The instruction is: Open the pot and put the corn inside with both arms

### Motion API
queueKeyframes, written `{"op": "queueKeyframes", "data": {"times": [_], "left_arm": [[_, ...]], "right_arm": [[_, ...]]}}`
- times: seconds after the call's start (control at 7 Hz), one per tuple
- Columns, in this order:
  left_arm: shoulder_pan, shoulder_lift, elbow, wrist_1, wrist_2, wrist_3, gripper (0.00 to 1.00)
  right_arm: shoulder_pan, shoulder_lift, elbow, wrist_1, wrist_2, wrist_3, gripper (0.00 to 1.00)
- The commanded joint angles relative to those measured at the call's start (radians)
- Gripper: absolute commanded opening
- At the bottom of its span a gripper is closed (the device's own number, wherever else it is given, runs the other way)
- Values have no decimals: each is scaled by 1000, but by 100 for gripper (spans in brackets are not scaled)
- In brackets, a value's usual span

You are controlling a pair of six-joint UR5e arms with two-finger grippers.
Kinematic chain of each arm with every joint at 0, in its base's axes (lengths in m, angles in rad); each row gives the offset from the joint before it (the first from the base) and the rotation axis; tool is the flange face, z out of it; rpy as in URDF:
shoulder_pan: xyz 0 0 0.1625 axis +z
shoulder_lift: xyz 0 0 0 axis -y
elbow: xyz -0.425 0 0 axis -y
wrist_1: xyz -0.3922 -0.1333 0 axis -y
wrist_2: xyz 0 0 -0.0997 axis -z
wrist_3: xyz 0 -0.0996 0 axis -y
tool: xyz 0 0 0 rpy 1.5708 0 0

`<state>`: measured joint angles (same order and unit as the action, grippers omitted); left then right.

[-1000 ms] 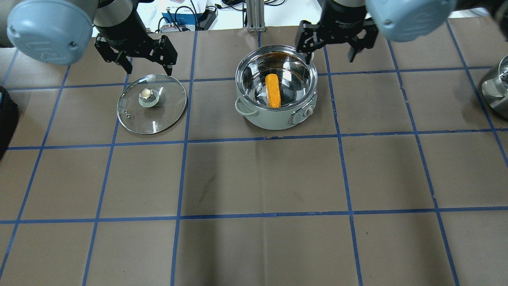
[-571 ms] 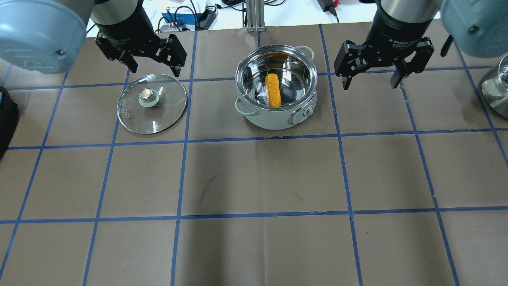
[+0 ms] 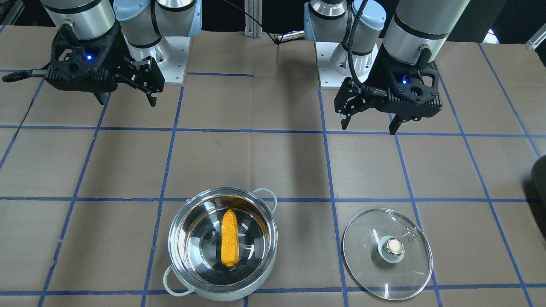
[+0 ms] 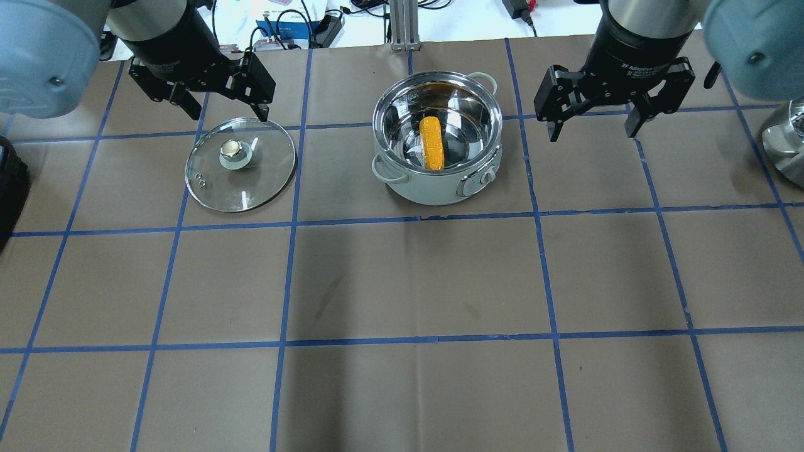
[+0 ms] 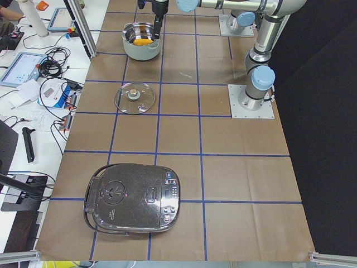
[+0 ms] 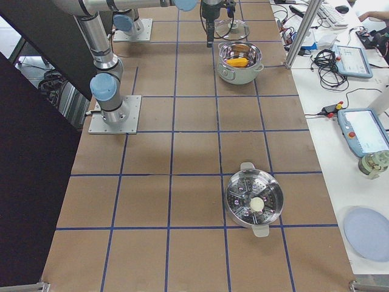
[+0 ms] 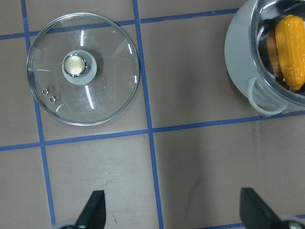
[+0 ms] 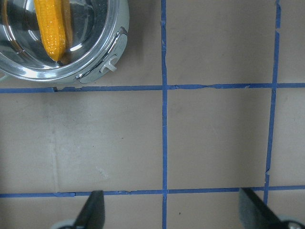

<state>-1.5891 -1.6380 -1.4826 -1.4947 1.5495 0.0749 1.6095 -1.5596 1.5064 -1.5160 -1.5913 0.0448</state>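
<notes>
The steel pot [image 4: 433,191] stands open at the table's far middle, with the orange-yellow corn [image 4: 432,143] lying inside it. The glass lid [image 4: 267,169] lies flat on the table to the pot's left, knob up. My left gripper [image 4: 227,114] is open and empty, raised above the lid's far edge. My right gripper [image 4: 592,135] is open and empty, raised to the right of the pot. The front view shows the pot [image 3: 179,238], corn [image 3: 229,238], lid [image 3: 367,243], left gripper [image 3: 367,128] and right gripper [image 3: 128,102]. The wrist views show the lid [image 7: 105,90] and corn [image 8: 51,26].
A second steel steamer pot [image 4: 785,144] sits at the table's right edge. A black rice cooker [image 5: 134,204] sits at the left end. Blue tape lines grid the brown table cover. Cables and tablets lie beyond the far edge.
My right gripper has moved from over the pot's far rim to the right of the pot. My left gripper has shifted slightly left. Both stay open; corn, pot and lid have not moved.
</notes>
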Motion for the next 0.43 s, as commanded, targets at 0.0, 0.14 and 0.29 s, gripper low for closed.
{"op": "queueKeyframes", "data": {"times": [0.0, 0.14, 0.29], "left_arm": [[6, 9, -2, -28, 6, -3, 100], [6, 9, -2, -29, 6, -3, 100], [6, 9, -2, -30, 8, -3, 100]], "right_arm": [[3, 1, 3, -1, 1, 0, 100], [3, 1, 5, 0, 1, 0, 100], [3, 1, 6, -1, 1, 1, 100]]}}
